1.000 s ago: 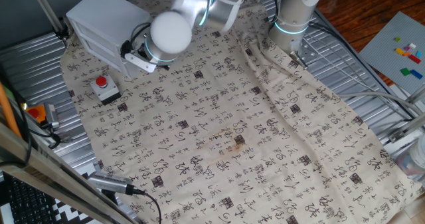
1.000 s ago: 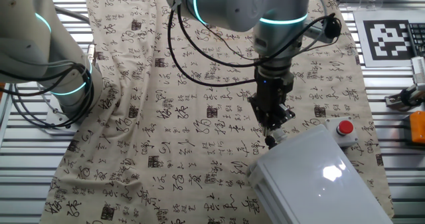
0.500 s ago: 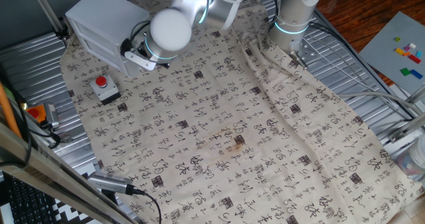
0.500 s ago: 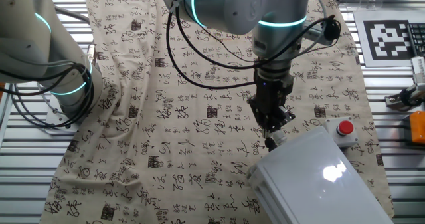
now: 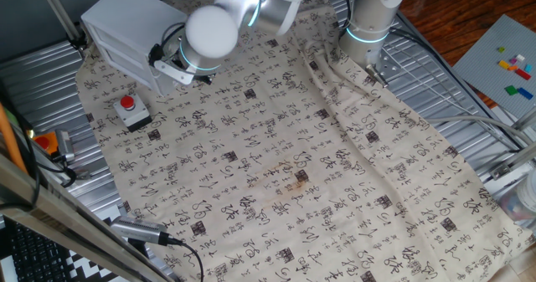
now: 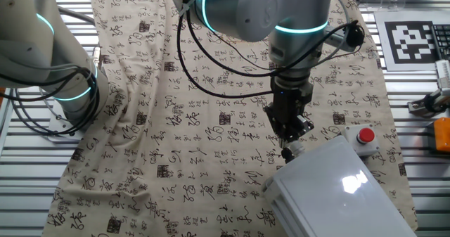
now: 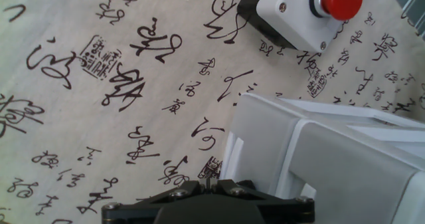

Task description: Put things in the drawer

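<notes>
Patterned cloth (image 5: 318,173) is spread over the desk. Beside the cabinet (image 6: 344,191), the pincer (image 6: 287,150) is seen; its fingers appear pressed together, seemingly holding nothing.

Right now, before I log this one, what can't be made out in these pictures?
- Block: not visible on the cloth in any view.
- Jaws: hidden by the arm in one fixed view, too small and dark in the other; only the hand view shows them, closed.
- Drawer: whether it is open; glare covers the cabinet's top.
</notes>
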You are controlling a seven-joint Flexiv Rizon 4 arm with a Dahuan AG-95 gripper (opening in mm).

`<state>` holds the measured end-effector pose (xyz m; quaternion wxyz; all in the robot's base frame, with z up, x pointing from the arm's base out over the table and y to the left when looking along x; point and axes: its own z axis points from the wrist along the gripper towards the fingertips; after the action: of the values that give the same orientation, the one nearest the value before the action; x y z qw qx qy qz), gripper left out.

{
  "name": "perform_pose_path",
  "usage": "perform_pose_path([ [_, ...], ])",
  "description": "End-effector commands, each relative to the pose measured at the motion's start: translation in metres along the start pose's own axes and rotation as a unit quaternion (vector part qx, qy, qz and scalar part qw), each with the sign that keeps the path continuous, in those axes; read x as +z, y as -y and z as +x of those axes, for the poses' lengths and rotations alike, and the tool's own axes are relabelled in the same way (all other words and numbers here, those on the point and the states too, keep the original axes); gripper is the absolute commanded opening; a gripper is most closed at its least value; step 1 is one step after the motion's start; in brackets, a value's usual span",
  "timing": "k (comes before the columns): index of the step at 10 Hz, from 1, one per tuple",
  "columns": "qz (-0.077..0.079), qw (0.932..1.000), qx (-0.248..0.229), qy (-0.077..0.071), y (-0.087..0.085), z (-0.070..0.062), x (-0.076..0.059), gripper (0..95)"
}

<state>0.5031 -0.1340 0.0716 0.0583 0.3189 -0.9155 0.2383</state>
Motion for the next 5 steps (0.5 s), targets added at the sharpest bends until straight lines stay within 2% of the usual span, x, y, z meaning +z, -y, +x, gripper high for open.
perform_pose_path([
  [1, 0.001, 1.0000, -0.002, -0.004, 0.0021, -0.0011, -0.0015, 0.0],
  [3, -0.005, 1.0000, -0.003, -0.002, 0.0061, -0.0020, -0.0023, 0.0],
  [5, -0.042, 0.9986, 0.029, 0.012, 0.0047, -0.0041, -0.0042, 0.0],
])
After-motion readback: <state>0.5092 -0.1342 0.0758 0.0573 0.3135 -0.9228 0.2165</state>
